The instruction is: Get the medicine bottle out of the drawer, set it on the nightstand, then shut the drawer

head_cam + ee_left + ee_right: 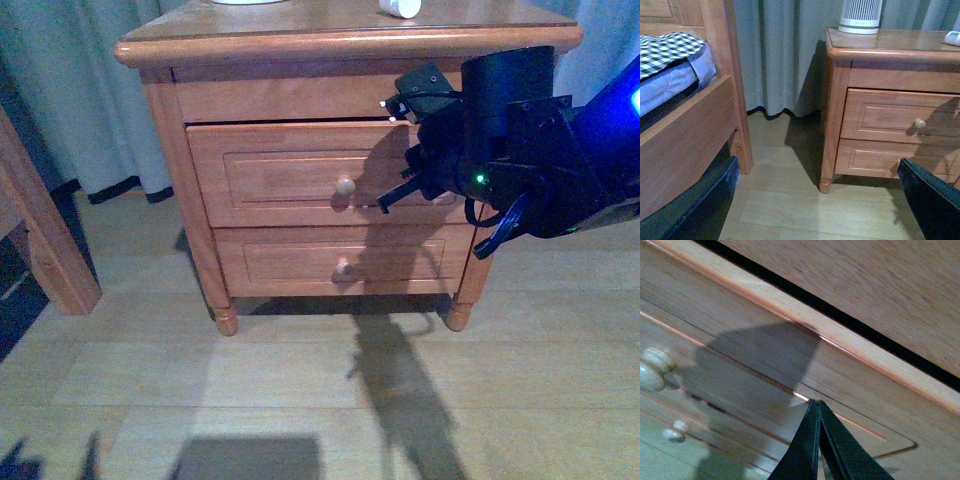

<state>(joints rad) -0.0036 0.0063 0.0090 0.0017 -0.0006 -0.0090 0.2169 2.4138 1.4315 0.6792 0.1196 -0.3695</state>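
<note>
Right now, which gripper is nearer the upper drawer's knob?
Right. The right gripper is shut at the drawer front beside the knob; the left gripper hangs open, well off from the nightstand.

The front camera is looking slightly downward at the nightstand (300, 45) from nearby. The left wrist camera is viewing it low, from farther off. The right wrist camera is facing the drawer (765, 370) very closely; all are sharing that drawer front.

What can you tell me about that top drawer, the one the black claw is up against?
The drawer is reddish-brown wood with a recessed panel front and a round pale knob. It sits above a shallower drawer, almost closed, with only a thin dark gap under the nightstand top. The right gripper, fingers together, presses against its front panel.
</note>
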